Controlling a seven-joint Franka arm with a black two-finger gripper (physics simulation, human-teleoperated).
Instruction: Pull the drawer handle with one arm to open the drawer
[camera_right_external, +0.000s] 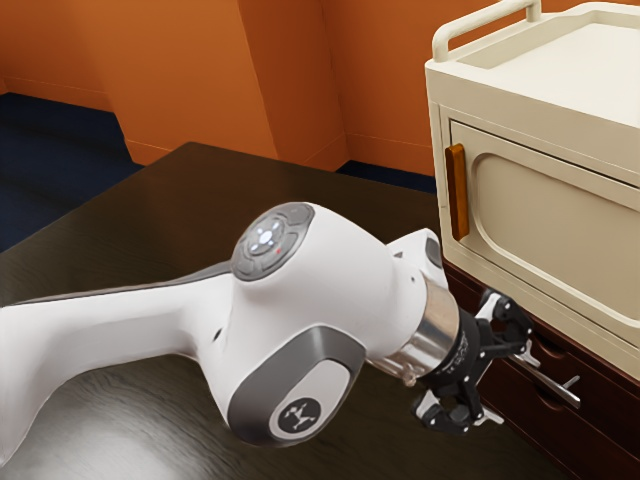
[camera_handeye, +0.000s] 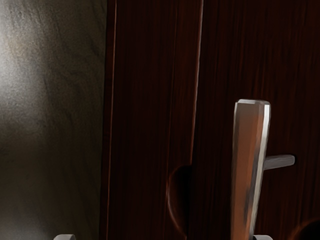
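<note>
My gripper (camera_right_external: 510, 387) stands open in front of the dark wooden drawer fronts, its two fingers spread wide. A silver bar handle (camera_right_external: 556, 386) on the drawer front (camera_right_external: 608, 428) extends beside the upper finger. The wrist view has the handle (camera_handeye: 246, 167), with a short post joining it to the dark wood front (camera_handeye: 220, 60). At that view's lower edge are the tips of my gripper (camera_handeye: 163, 237), and the handle's near end meets one tip's outline. Whether they touch I cannot tell; the handle's near end is between both fingers.
A cream cabinet (camera_right_external: 540, 255) with a wooden door handle (camera_right_external: 457, 190) rests above the dark drawers. The dark tabletop (camera_right_external: 190, 215) spreads under and behind the arm. Rounded cutouts (camera_handeye: 181, 200) mark the drawer fronts.
</note>
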